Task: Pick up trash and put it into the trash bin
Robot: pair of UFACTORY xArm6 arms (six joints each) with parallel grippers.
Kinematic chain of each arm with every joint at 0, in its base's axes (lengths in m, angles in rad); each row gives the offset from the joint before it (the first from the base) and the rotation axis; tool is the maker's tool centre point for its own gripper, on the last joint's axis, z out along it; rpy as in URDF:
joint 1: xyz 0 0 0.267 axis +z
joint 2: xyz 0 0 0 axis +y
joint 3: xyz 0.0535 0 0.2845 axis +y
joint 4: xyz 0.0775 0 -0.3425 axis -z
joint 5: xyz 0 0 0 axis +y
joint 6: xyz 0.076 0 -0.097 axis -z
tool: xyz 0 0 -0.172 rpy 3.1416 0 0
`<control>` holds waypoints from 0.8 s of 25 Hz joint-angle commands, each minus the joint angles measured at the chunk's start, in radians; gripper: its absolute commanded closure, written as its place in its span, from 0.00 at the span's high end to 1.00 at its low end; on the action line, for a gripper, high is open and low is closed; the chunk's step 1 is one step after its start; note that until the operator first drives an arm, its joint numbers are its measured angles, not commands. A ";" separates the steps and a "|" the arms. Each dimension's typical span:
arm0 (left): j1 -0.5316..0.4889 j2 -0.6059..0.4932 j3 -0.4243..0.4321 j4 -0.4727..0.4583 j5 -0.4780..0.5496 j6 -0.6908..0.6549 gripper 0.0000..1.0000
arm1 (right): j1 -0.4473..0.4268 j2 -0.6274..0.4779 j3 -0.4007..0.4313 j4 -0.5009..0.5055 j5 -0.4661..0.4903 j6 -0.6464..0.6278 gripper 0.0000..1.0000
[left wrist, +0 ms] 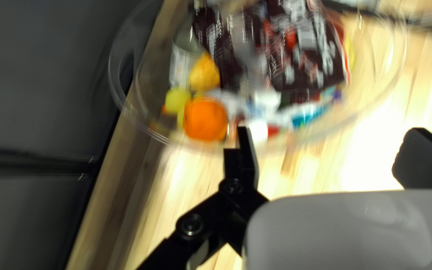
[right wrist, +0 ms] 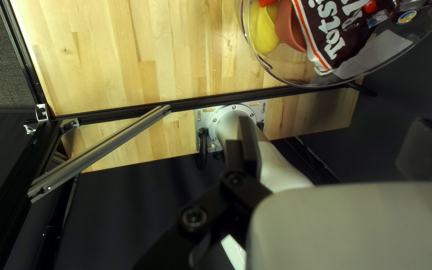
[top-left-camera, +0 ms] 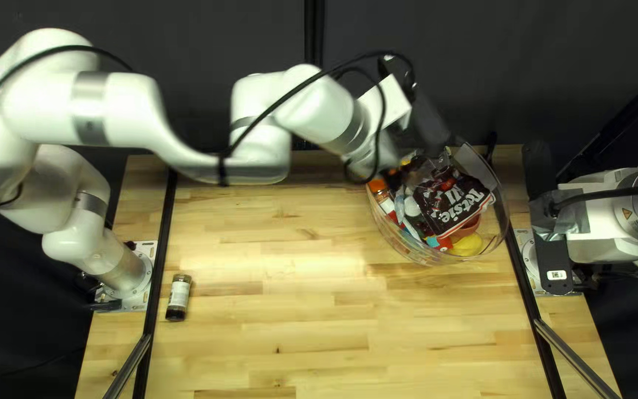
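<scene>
Bottle [top-left-camera: 179, 297] is on the surface [top-left-camera: 297, 325] near our left base [top-left-camera: 139, 275], other trash [top-left-camera: 452, 203] in clear bin [top-left-camera: 502, 214]. We've got left gripper [top-left-camera: 406, 171] at bin, right gripper [top-left-camera: 544, 210] apart from it, both jaws released.

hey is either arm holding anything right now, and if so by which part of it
Nothing is held: the left tool stands open near the clear bin, and the right tool stands open too.

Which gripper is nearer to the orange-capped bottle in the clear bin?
Left. The left gripper hangs close by the bottle, at the bin's rim; the right gripper is out past the bin's opposite side.
</scene>
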 commanded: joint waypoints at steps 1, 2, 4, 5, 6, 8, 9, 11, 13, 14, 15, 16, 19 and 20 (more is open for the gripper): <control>-0.103 -0.057 0.076 -0.013 0.169 -0.058 1.00 | 0.000 0.000 0.000 0.000 0.000 0.000 1.00; -0.121 -0.068 0.122 -0.030 0.185 -0.096 1.00 | 0.000 0.000 0.000 0.000 0.000 0.000 1.00; -0.141 -0.084 0.192 -0.062 0.193 -0.137 1.00 | 0.000 0.000 0.000 0.000 0.000 0.000 1.00; -0.145 -0.083 0.212 -0.079 0.199 -0.148 1.00 | 0.000 0.000 0.000 0.000 0.000 0.000 1.00; -0.153 -0.092 0.245 -0.092 0.194 -0.165 1.00 | 0.000 0.000 0.000 0.000 0.000 0.000 1.00; -0.170 -0.097 0.314 -0.142 0.190 -0.207 1.00 | 0.000 0.000 0.000 0.000 0.000 0.000 1.00; -0.181 -0.096 0.344 -0.163 0.188 -0.234 1.00 | 0.000 0.000 0.000 0.000 0.000 0.000 1.00; -0.195 -0.090 0.374 -0.196 0.200 -0.283 1.00 | 0.000 0.000 0.000 0.000 0.000 0.000 1.00; -0.208 -0.093 0.401 -0.235 0.216 -0.332 1.00 | 0.000 0.000 0.000 0.000 0.000 0.000 1.00; -0.217 -0.102 0.420 -0.255 0.229 -0.368 1.00 | 0.000 0.000 0.000 0.000 0.000 0.000 1.00; -0.222 -0.106 0.430 -0.266 0.241 -0.395 1.00 | 0.000 0.000 0.000 0.000 0.000 0.000 1.00; -0.225 -0.117 0.446 -0.274 0.251 -0.418 1.00 | 0.000 0.000 0.000 0.000 0.000 0.000 1.00; -0.235 -0.170 0.518 -0.316 0.277 -0.526 1.00 | 0.000 0.000 0.000 0.000 0.000 0.000 1.00; -0.240 -0.187 0.551 -0.329 0.273 -0.561 1.00 | 0.000 0.000 0.000 0.000 0.000 0.000 1.00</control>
